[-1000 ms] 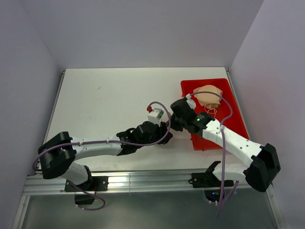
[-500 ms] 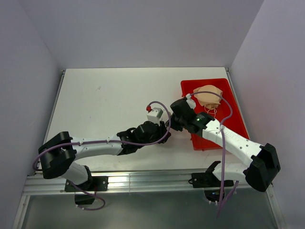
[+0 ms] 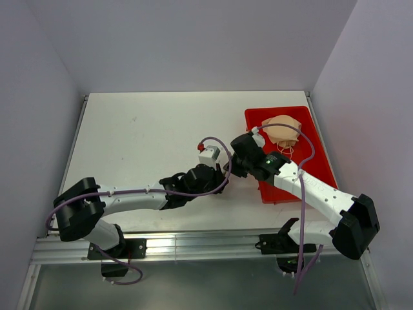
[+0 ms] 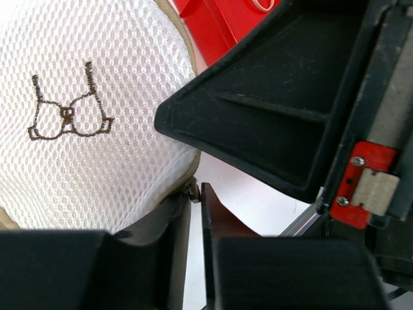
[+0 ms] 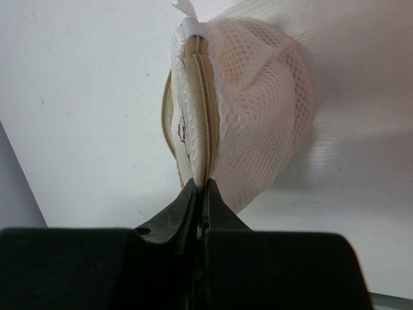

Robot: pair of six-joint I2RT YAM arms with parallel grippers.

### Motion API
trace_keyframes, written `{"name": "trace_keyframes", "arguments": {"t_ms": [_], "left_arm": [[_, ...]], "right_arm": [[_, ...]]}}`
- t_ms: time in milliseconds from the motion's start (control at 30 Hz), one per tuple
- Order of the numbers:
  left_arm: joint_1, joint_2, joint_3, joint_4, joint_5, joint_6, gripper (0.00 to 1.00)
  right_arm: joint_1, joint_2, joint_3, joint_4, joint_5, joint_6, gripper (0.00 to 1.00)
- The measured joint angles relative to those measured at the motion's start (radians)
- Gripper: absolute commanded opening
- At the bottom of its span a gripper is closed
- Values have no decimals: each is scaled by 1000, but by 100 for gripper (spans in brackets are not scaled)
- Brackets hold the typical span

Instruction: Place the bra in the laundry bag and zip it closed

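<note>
Orientation of the laundry bag (image 5: 258, 110) and state of both grippers. Right wrist view: the bag is seen edge-on against the white surface (image 5: 77, 77), its circular faces turned to the left and right of the view. The zip seam (image 5: 203, 110), edged in beige tape, forms the long line of the bag here and runs straight away from the right gripper (image 5: 200, 187) to a white tab (image 5: 187, 16) at the far end. The right gripper is closed tight on the near end of that seam, fingertips meeting on the bag's rim.

Left wrist view: one mesh face fills the upper left and carries a small dark bra-shaped mark (image 4: 68, 116), upright in the view. The left gripper (image 4: 196, 194) sits at the lower rim of this face, jaws narrow with only a thin slit between them and a small metal piece (image 4: 192, 188) at their tips. Whether they grip it cannot be told.

Top external view: both wrists meet near the middle of the surface, just left of the red tray (image 3: 319, 139), and the bag is hidden beneath them. A tan-peach bra (image 3: 282, 131) lies at the tray's far end. The bra of the task cannot be made out through the mesh in any view
</note>
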State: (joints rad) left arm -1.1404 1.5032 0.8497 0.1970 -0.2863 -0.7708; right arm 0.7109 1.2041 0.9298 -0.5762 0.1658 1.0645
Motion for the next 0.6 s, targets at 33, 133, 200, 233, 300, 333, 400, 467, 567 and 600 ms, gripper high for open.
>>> {"name": "trace_keyframes", "arguments": {"t_ms": [33, 133, 200, 233, 300, 333, 400, 467, 567, 600], "left_arm": [[0, 0, 0, -2, -2, 0, 16], [2, 0, 0, -4, -7, -2, 14], [2, 0, 0, -4, -9, -2, 11], [2, 0, 0, -4, -10, -4, 9], [2, 0, 0, -5, -12, -10, 0], [2, 0, 0, -5, -14, -11, 0], [2, 0, 0, -8, -18, -14, 0], [2, -2, 0, -11, -21, -21, 0], [2, -21, -12, -20, -27, -33, 0], [2, -36, -24, -23, -30, -36, 0]], "right_arm": [[0, 0, 0, 0, -1, 0, 0], [0, 0, 0, 1, -2, 0, 0], [0, 0, 0, 4, -2, 0, 0], [0, 0, 0, 5, -2, 0, 0], [0, 0, -1, 7, -2, -2, 0], [0, 0, -1, 8, -2, -3, 0], [0, 0, -1, 9, -2, -8, 0], [0, 0, -1, 11, -2, -12, 0], [-2, 0, 0, 16, -11, -24, 0], [-4, 0, 0, 19, -19, -31, 0]]}}
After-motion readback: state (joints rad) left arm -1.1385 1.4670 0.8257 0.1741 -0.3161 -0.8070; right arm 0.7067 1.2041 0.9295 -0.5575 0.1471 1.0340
